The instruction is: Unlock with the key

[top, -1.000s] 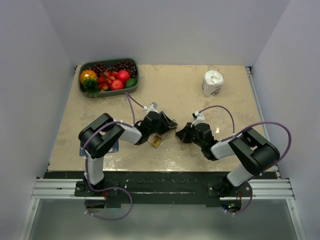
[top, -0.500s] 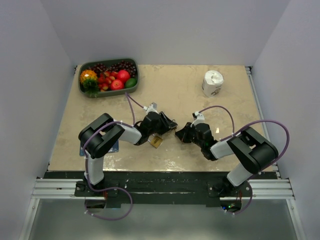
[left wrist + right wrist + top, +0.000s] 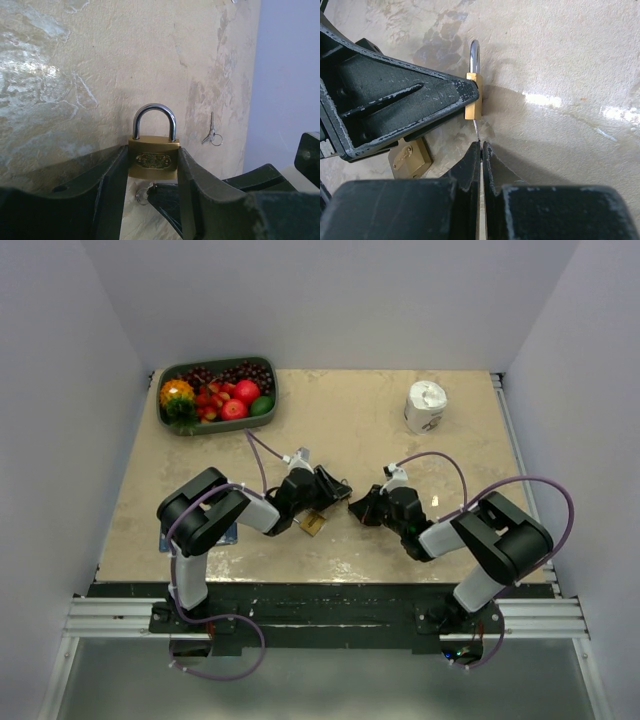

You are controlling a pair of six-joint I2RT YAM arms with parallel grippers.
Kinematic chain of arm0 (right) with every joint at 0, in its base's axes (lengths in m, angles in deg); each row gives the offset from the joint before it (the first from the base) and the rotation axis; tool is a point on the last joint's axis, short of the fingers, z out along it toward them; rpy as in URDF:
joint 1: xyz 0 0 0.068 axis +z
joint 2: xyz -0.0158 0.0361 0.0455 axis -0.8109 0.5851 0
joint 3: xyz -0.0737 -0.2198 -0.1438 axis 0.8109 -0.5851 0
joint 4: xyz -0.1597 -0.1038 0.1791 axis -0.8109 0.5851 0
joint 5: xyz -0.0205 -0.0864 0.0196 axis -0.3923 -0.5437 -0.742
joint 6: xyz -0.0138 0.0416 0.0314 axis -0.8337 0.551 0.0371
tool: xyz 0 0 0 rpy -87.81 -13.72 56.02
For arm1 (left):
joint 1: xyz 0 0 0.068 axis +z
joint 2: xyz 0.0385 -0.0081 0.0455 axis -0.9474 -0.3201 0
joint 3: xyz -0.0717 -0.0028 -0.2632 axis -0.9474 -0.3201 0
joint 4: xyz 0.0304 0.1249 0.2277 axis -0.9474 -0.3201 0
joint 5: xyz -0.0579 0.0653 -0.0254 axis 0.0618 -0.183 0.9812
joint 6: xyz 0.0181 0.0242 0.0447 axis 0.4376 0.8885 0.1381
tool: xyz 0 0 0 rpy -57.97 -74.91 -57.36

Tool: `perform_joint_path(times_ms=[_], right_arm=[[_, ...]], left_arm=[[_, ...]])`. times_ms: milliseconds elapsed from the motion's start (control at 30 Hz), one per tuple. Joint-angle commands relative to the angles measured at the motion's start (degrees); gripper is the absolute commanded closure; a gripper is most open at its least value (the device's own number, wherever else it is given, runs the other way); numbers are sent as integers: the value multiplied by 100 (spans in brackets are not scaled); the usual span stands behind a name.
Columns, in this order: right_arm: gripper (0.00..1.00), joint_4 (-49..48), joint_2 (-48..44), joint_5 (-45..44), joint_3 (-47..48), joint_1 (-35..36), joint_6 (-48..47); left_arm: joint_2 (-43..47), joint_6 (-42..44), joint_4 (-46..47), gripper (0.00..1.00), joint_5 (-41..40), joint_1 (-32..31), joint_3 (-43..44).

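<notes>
Leaning both arms low over the table (image 3: 350, 430), we are clamping the held padlock (image 3: 152, 161) upright in our left gripper (image 3: 152, 150); a second padlock (image 3: 410, 157) is lying beside it; our right gripper (image 3: 481, 146) is pinching the key (image 3: 477, 131), tip at the held padlock's underside.

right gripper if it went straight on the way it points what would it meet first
The padlock in the left gripper; the key in the right gripper aims at its underside, seemingly touching.
</notes>
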Motion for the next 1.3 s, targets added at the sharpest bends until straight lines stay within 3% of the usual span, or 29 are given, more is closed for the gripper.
perform_joint_path(times_ms=[0,633,1267], right_arm=[[100,-489,70,-439,178,-49,-6],[100,-946,378,-544,415,-58,248],[100,-1429,228,-1002,319,-49,-261]], left_arm=[[-113,116,-25,100,12,-28,-226],[-148,98,133,100,12,-142,-341],[-209,133,125,100,170,-248,-358]])
